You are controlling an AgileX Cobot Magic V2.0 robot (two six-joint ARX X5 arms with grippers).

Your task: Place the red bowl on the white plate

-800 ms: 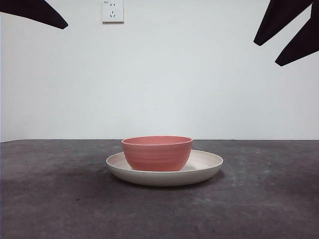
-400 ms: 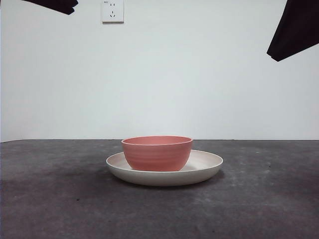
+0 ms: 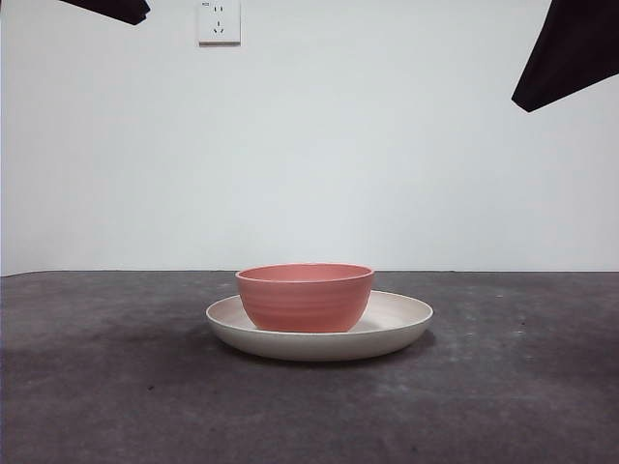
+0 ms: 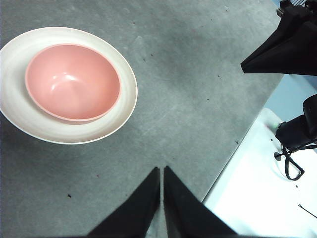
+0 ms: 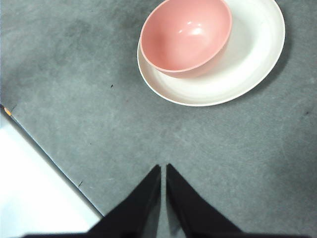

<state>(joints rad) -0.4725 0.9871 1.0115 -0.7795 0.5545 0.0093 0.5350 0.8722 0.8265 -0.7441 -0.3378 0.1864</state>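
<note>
The red bowl [image 3: 305, 298] stands upright in the white plate [image 3: 401, 324] at the middle of the dark table, a little off the plate's centre. The left wrist view shows the bowl [image 4: 72, 82] in the plate [image 4: 126, 106] from above, and so does the right wrist view, with the bowl [image 5: 185, 34] and the plate [image 5: 247, 59]. My left gripper [image 4: 162, 171] is shut and empty, high and well away from the plate. My right gripper [image 5: 163, 168] is shut and empty, also high and apart. In the front view a black arm tip shows at each top corner [image 3: 116, 8] [image 3: 566, 53].
A wall socket [image 3: 219, 21] sits on the white wall behind. The table's edge runs beside each gripper, with a white surface beyond it [image 4: 257, 193] [image 5: 34, 198]. The other arm [image 4: 282, 47] and some black gear with a cable [image 4: 297, 144] show in the left wrist view.
Both black arm tips have closed. The one at the right showed two prongs and now shows one shape. The bowl and plate have not moved.
</note>
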